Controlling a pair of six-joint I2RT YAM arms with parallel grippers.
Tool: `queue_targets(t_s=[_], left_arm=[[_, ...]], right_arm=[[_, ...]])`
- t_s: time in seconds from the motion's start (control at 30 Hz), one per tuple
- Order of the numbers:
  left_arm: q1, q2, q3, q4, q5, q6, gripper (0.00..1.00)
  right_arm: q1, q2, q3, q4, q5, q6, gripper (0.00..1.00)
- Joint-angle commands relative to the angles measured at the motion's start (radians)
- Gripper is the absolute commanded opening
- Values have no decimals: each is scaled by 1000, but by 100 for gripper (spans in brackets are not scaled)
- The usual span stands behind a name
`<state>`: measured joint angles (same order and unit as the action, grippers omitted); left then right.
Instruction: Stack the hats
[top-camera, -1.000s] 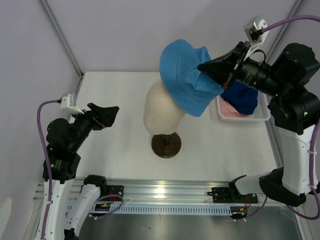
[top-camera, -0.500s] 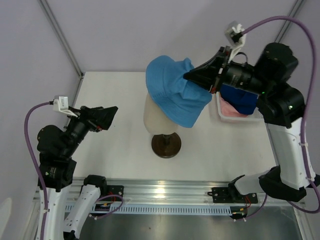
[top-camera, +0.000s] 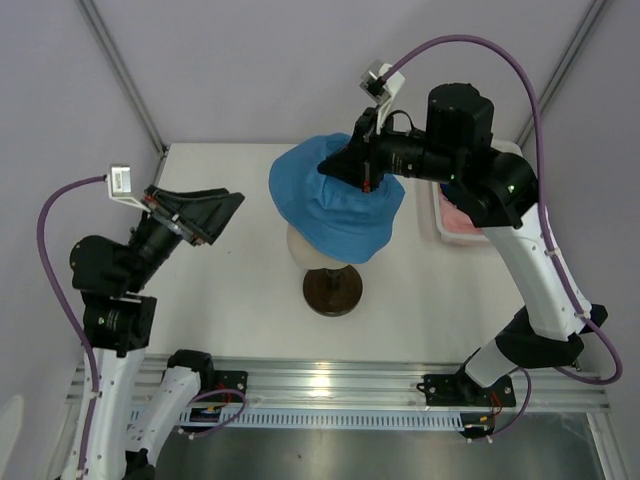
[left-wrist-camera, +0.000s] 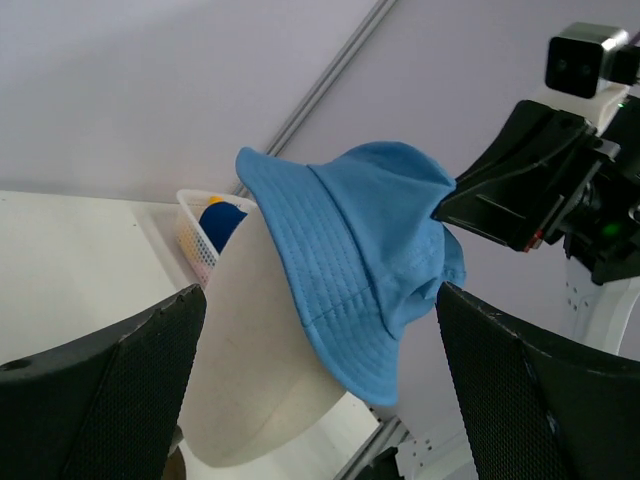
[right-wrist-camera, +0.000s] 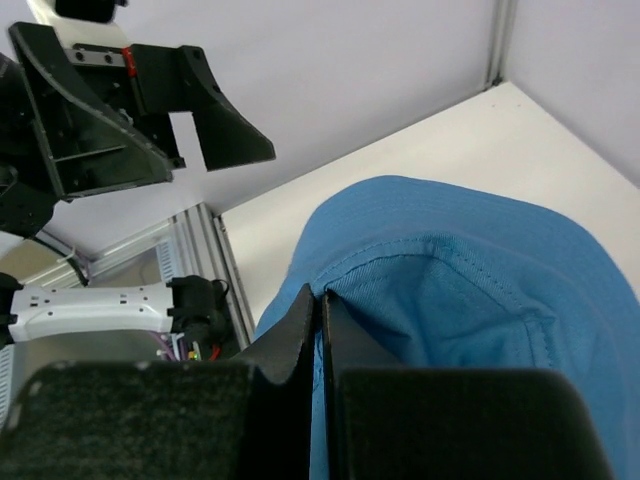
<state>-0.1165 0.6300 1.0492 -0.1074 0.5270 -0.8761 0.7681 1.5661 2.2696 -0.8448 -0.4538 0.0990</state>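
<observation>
Top external view: white counter (top-camera: 450, 290). Right arm (top-camera: 530, 250) is based at the near right corner and bends over to mid-counter. Left arm (top-camera: 110, 300) is based at the near left corner, wrist up above the left edge.

Cream head (top-camera: 303, 252) stands upright on a dark round base (top-camera: 333, 290), about mid-counter. Light blue hat (top-camera: 335, 205) lies over the top of the head, tilted. In the left wrist view its brim is high on the basket side and hangs low toward the near edge, with the head's cream side bare below it.

Basket (top-camera: 440, 236) sits at the right edge toward the far right corner, largely covered by the right arm from above. Pink hat (top-camera: 462, 217) lies inside it. Navy hat (left-wrist-camera: 222, 222) shows in the basket in the left wrist view, with a speck of yellow above it too small to tell.

Right gripper (top-camera: 335, 167) is clenched on the light blue hat's crown. The right wrist view shows the fabric pinched into a ridge between the closed fingers.

Left gripper (top-camera: 222, 218) is released, jaws wide apart, grasping nothing. It is in the air left of the head, apart from the hat and pointed at it.
</observation>
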Motion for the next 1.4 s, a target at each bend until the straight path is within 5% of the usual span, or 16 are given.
queue_targets(t_s=[0.0,0.6,0.9,1.13,1.37], left_arm=[[-21,75,23,81,-4,-64,100],[-155,293,35,205,4,-138,91],[-172,284,-34,311,-8,-296,67],[-201,246,-20,144,-123,-271,78],[-230,206,-71,90,-202,-317,73]], right_arm=[[3,44,94,-26,53,-35,1],[-36,58,38,44,38,-33,9],[-95,-46,-196,253,-77,16,10],[-99,-77,-229,268,-51,13,10],[-102,-136,-314,319,-6,19,11]])
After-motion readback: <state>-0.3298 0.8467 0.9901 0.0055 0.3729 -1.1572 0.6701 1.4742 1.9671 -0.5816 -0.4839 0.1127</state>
